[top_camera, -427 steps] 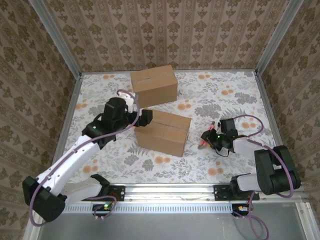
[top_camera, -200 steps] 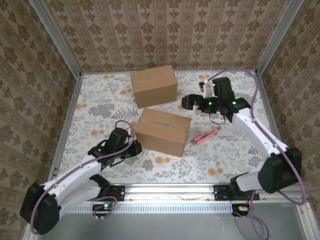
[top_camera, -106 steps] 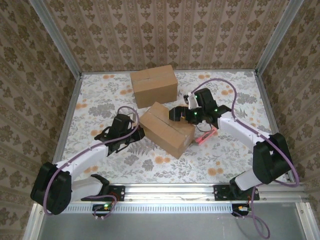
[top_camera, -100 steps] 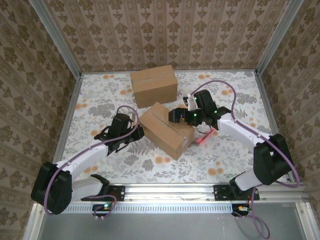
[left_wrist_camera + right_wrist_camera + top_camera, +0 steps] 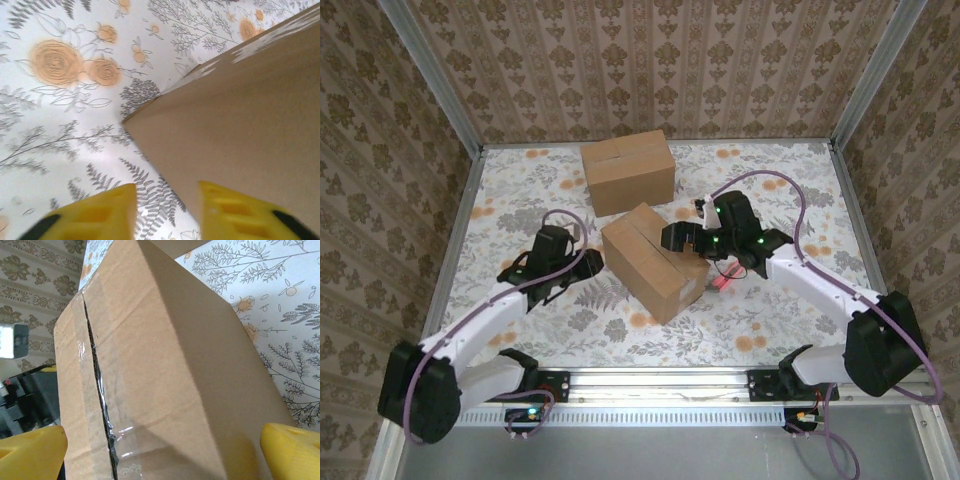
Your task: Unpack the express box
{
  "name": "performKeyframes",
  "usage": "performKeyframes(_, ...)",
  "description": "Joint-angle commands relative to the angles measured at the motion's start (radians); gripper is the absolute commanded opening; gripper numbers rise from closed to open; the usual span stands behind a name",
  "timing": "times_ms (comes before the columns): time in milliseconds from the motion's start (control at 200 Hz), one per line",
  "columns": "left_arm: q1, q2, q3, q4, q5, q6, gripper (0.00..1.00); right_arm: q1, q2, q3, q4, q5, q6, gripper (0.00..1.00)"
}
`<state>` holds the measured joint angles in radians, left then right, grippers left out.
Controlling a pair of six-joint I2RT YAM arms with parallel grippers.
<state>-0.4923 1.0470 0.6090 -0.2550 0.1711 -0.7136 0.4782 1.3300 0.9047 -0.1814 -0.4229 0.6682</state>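
Note:
The express box (image 5: 650, 262), brown cardboard, stands turned at an angle in the middle of the table. Clear tape with a dark slit (image 5: 97, 390) runs along its top seam. My right gripper (image 5: 672, 238) hovers over the box's right end, wide open, its yellow fingers (image 5: 292, 450) spread either side of the box top (image 5: 165, 365). At the box's left side, low by the table, my left gripper (image 5: 592, 262) stands partly open. The box's bottom edge (image 5: 165, 175) runs into the gap between its fingers (image 5: 95, 215), which grip nothing.
A second, taped cardboard box (image 5: 628, 172) stands behind, close to the first. A pink utility knife (image 5: 725, 284) lies on the floral tablecloth right of the box, under my right arm. Wallpapered walls close in the back and both sides.
The box has been turned further round on the table. My left gripper has partly closed beside it. My right gripper rose from low by the knife to above the box.

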Motion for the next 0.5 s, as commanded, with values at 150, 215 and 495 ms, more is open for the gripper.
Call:
performKeyframes(150,0.012,-0.186,-0.027,-0.155,0.039,-0.071,0.76,0.023,-0.063,-0.072,0.068,0.056,0.093,1.0)
performKeyframes(215,0.009,-0.218,-0.057,-0.096,0.111,-0.104,1.0,0.035,-0.073,-0.082,0.081,0.065,0.109,1.0)
performKeyframes(495,-0.073,-0.16,-0.026,0.098,0.209,-0.165,1.0,0.081,-0.101,-0.125,0.13,0.103,0.176,1.0)
